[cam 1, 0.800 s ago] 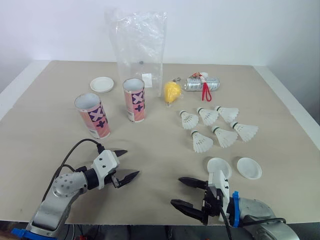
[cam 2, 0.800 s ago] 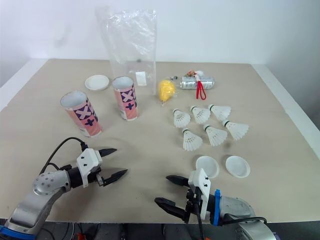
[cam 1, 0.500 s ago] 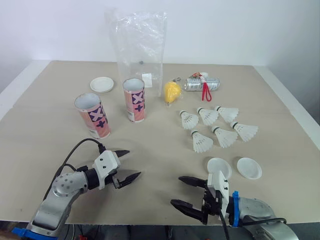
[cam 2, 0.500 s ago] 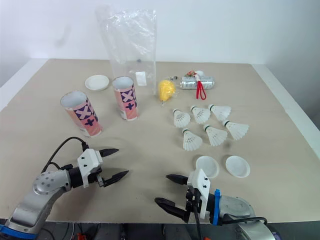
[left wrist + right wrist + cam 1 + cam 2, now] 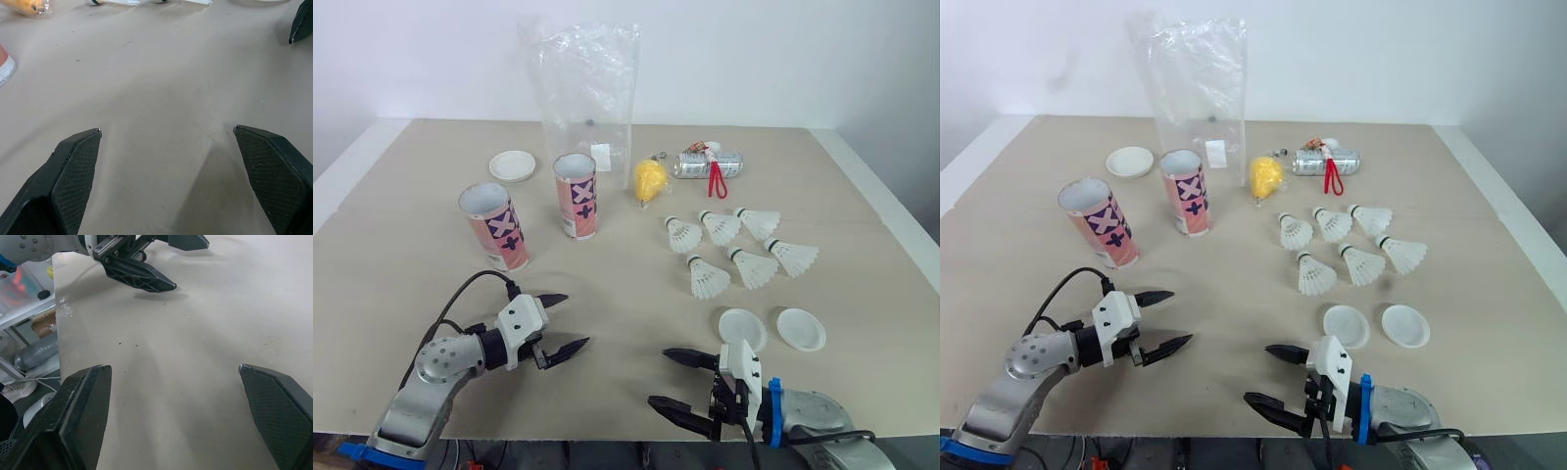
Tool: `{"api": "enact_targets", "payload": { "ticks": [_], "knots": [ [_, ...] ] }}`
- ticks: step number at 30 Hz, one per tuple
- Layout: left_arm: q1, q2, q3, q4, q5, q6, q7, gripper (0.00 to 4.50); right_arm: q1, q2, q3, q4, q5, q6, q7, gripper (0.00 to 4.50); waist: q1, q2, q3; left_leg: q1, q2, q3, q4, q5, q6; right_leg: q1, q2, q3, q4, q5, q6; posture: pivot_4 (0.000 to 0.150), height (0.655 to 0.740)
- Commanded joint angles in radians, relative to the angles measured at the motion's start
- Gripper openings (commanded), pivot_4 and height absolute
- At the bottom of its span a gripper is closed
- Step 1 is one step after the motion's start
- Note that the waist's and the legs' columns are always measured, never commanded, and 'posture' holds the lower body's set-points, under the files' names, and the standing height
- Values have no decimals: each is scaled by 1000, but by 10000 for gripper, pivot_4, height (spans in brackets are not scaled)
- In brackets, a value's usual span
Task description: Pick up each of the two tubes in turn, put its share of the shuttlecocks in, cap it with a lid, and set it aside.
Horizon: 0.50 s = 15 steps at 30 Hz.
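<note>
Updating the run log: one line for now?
left gripper open | right gripper open | two tubes standing, uncapped | six shuttlecocks loose

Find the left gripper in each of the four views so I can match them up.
Left eye view: left gripper, lower left, open over the table.
Right eye view: lower left again.
Left wrist view: its own spread fingers.
Right wrist view: top left, pointing right.
Shared landmark: the tan table beneath it.

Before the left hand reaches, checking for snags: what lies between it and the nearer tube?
Only bare table, in the left eye view, between the left hand and that tube.
</note>
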Motion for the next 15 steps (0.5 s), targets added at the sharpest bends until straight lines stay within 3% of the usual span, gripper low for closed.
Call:
{"api": "enact_targets", "payload": {
  "ticks": [1, 15],
  "knots": [
    [-8, -5, 12, -14, -8, -30, 6, 45000, -7, 15, -25, -28, 38, 15, -20, 44617, 0, 0, 0, 0, 0, 0, 0, 0, 0, 0, 0, 0, 0, 0, 0, 1500, 7400],
    [-2, -29, 21, -22, -20, -23, 26, 45000, -19, -3, -46, -60, 55, 61, -37, 44617, 0, 0, 0, 0, 0, 0, 0, 0, 0, 0, 0, 0, 0, 0, 0, 1500, 7400]
  ]
}}
